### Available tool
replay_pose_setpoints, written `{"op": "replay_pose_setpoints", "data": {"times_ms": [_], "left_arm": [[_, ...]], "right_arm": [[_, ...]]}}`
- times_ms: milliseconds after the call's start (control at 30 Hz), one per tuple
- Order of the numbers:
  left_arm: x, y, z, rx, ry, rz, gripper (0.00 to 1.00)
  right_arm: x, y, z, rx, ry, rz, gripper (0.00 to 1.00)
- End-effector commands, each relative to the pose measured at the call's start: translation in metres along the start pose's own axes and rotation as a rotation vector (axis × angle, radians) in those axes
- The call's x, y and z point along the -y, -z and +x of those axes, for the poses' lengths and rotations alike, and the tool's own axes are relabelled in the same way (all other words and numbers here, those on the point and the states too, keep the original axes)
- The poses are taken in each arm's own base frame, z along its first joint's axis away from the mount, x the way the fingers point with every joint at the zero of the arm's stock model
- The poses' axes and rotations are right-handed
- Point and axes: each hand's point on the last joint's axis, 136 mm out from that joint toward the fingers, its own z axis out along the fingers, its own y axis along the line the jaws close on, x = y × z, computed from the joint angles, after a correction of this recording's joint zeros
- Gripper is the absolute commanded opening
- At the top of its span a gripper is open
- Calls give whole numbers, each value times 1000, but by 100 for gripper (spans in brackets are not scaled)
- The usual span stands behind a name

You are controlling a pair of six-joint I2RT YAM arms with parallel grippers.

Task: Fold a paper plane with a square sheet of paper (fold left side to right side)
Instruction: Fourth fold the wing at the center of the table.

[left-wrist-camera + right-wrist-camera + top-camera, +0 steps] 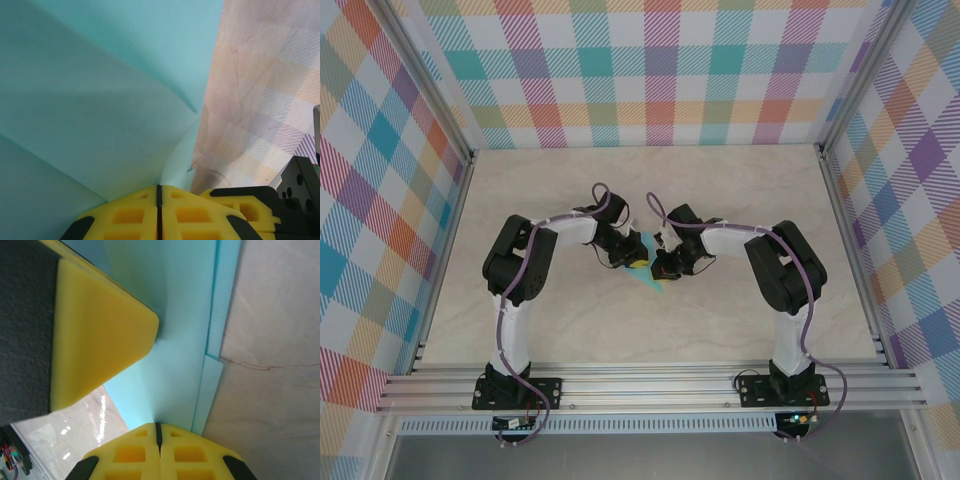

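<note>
Two robot arms meet at the middle of a pale marbled desk (pixel 740 200), both bent inward over a turquoise sheet of paper (pixel 651 284) that lies between them, well clear of the checked walls (pixel 660 70) and the metal rail (pixel 650 385) at the near edge.

From above, the left pincer (pixel 636 258) and the right pincer (pixel 662 266) stand just beside each other on top of the sheet, so that little more than one pointed corner of the paper shows below them.

In the left wrist view, the left pincer (pixel 159 194) has its yellow fingers pressed together with a thin dark seam between them. The sheet of paper (pixel 100 100) spreads across the left of the view, creased in several slanting folds, and a flap of it lifts up into that seam, so the paper appears to be pinched there. One yellow and black finger (pixel 235 200) of the right pincer sits close alongside, with bare desk (pixel 250 90) beyond.

In the right wrist view, the right pincer (pixel 158 432) is likewise closed tight, the sheet (pixel 185 315) running straight into the join of its fingers. Layered edges of the paper step down onto the desk (pixel 270 390) on the right. A broad yellow pad (pixel 100 330) of the left pincer hangs over the sheet at upper left.
</note>
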Motion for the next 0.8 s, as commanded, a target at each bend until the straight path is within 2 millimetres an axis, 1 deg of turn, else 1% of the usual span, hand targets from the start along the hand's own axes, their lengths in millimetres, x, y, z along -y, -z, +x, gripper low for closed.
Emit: {"op": "replay_pose_setpoints", "data": {"times_ms": [0, 200, 400, 567, 633, 767], "left_arm": [[-36, 16, -37, 80, 32, -79, 8], [-38, 31, -69, 108, 34, -50, 8], [-51, 47, -97, 148, 59, -52, 8], [-61, 57, -111, 161, 74, -53, 8], [-58, 64, -115, 172, 70, -42, 8], [-37, 91, -114, 223, 24, -26, 9]], "right_arm": [[55, -17, 55, -174, -92, 206, 2], [56, -16, 58, -177, -94, 209, 2], [56, -16, 59, -179, -96, 206, 2], [54, -15, 58, -175, -93, 201, 2], [53, -15, 58, -174, -90, 197, 3], [52, -14, 55, -168, -88, 196, 2]]}}
